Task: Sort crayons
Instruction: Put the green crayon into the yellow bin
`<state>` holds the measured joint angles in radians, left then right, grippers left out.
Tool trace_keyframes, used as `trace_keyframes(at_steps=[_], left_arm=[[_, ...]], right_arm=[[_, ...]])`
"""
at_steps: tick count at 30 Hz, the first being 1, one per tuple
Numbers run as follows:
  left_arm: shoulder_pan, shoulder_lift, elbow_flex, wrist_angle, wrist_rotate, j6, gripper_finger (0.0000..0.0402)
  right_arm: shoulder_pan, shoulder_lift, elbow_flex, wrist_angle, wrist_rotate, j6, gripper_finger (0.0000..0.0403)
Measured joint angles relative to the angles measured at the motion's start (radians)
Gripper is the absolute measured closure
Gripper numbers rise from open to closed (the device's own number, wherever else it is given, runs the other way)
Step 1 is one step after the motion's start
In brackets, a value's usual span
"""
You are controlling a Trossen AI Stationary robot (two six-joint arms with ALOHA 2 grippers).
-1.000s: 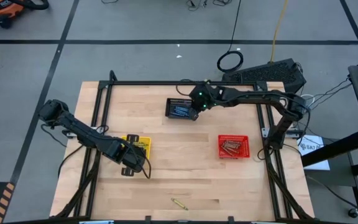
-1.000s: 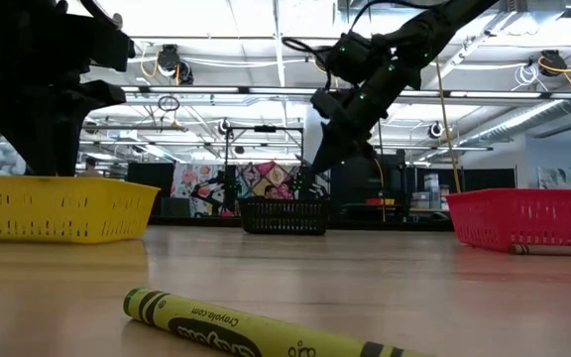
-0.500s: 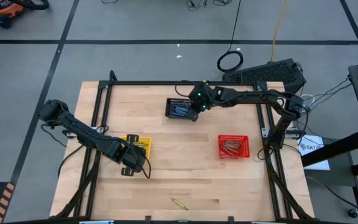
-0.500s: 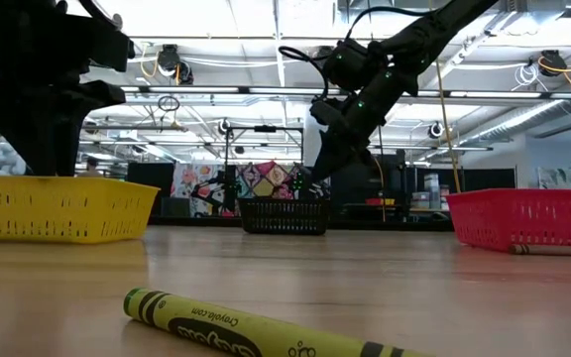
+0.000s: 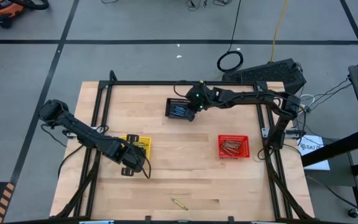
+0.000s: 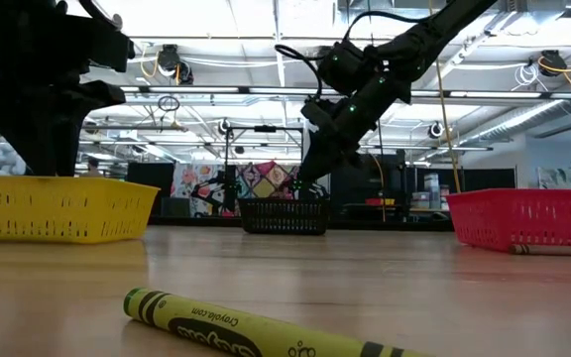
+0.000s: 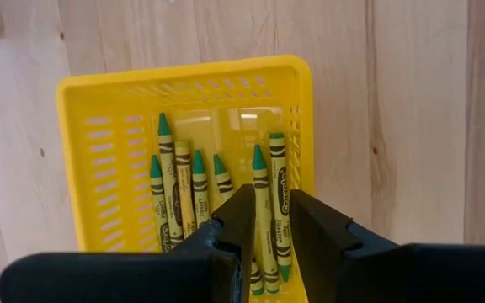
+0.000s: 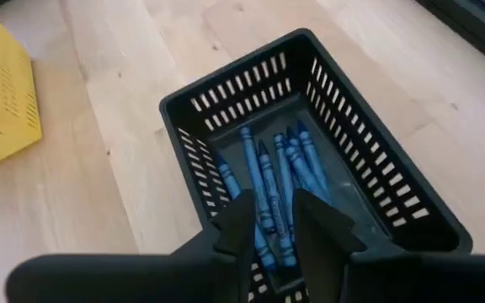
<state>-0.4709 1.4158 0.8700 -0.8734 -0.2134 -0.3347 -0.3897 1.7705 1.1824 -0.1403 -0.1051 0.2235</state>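
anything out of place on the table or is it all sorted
One yellow-green crayon lies loose on the bare wood near the table's front edge, outside every basket. The yellow basket, black basket and red basket each hold matching crayons; nothing looks spilled or tipped.

I see the crayons in four places. One loose yellow-green paper-wrapped crayon (image 5: 179,204) lies flat on the bare wood near the table's near edge, roughly centred, well apart from everything else; the low view shows black lettering on its wrapper. A cluster of yellow-green crayons (image 7: 194,195) lies side by side in the yellow mesh basket (image 7: 99,93) at left. Blue crayons (image 8: 274,185) lie heaped in the black mesh basket (image 8: 377,181) at the far centre. Brown-red crayons (image 5: 232,147) lie in the red mesh basket (image 5: 221,139) at right.
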Motion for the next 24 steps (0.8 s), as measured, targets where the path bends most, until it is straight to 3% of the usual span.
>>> trace_keyframes(at_steps=[7, 17, 24], left_arm=[[0.0, 0.0, 0.001, 0.005, 0.0, 0.0, 0.0322], [0.0, 0.0, 0.132, 0.051, 0.018, 0.037, 0.0322], [0.0, 0.016, 0.175, 0.317, 0.124, 0.193, 0.0322]], right_arm=[[0.005, -0.035, 0.059, -0.097, -0.006, 0.046, 0.0321], [0.09, -0.119, 0.361, -0.614, -0.03, 0.045, 0.0316], [0.17, -0.13, 0.535, -0.874, -0.029, 0.105, 0.0316]])
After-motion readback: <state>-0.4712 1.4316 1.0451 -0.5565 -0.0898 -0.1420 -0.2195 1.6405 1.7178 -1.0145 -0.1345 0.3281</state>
